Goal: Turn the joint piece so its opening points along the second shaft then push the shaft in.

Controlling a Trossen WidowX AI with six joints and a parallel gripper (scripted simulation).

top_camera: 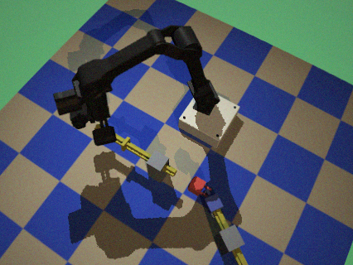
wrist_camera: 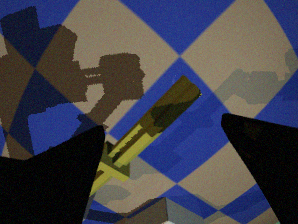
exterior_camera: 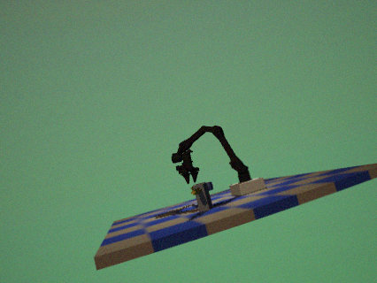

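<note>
My gripper is open and empty, above the outer end of the second shaft. The yellow second shaft has a raised collar and passes through its grey block. Its inner end sticks out of that block, with a gap before the red joint piece. The joint piece sits roughly in line with this shaft; its exact opening direction is too small to tell. A blue-violet hinge part joins it to the first shaft, held in another grey block.
The white robot base stands behind the two shafts. The arm arches from it over to the second shaft's outer end. Everything stands on a blue and tan checkered board. The arm casts dark shadows across it.
</note>
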